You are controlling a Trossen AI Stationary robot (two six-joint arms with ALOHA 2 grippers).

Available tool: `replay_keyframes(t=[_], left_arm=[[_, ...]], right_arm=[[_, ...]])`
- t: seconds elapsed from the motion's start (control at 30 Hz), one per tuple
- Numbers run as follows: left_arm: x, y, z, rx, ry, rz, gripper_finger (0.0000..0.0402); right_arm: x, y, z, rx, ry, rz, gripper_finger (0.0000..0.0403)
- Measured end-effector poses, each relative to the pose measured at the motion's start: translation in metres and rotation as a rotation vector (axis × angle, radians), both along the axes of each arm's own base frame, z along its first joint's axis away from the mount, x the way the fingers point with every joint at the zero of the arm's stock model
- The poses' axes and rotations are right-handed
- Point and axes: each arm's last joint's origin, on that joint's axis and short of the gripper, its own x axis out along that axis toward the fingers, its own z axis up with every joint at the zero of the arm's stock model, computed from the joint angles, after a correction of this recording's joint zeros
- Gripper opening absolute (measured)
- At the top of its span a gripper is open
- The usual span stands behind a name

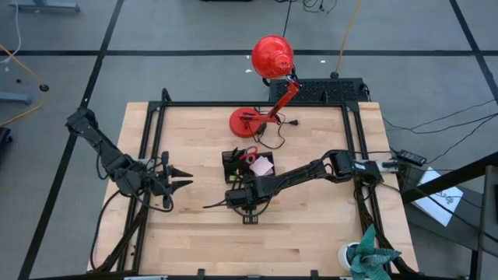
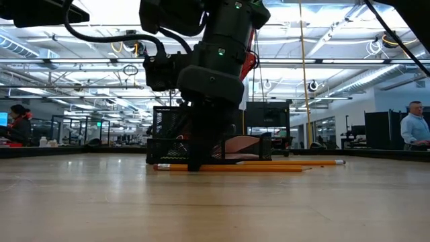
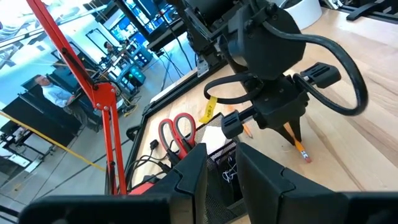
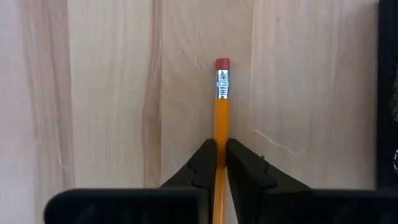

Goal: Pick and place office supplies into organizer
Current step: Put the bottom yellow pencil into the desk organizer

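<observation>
A slim orange wooden pencil (image 4: pixel 221 124) with a red eraser lies flat on the table, at six o'clock of the small black mesh organizer (image 1: pixel 233 166) holding red-handled scissors (image 1: pixel 249 155).

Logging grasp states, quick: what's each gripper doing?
Left gripper: open, empty.
Right gripper: shut on pencil.

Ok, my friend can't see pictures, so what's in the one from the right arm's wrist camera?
The right gripper is shut on an orange pencil lying on the wooden table. The pencil's red eraser points away from the camera.
</observation>
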Motion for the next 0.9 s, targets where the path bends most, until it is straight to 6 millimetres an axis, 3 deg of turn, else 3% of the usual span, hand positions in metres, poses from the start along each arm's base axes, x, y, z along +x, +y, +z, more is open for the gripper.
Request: replay_keyframes(t=[0.37,0.9], left_arm=[[0.001,-0.001,0.003,-0.022,-0.023,-0.001,0.0093],[0.001,-0.001,0.003,-0.023,-0.022,-0.001,0.0093]], right_arm=[[0.019,0.012,0.034,-0.091,-0.085,0.041,0.002],[0.025,0.019,0.052,-0.114,-0.097,0.041,0.0024]])
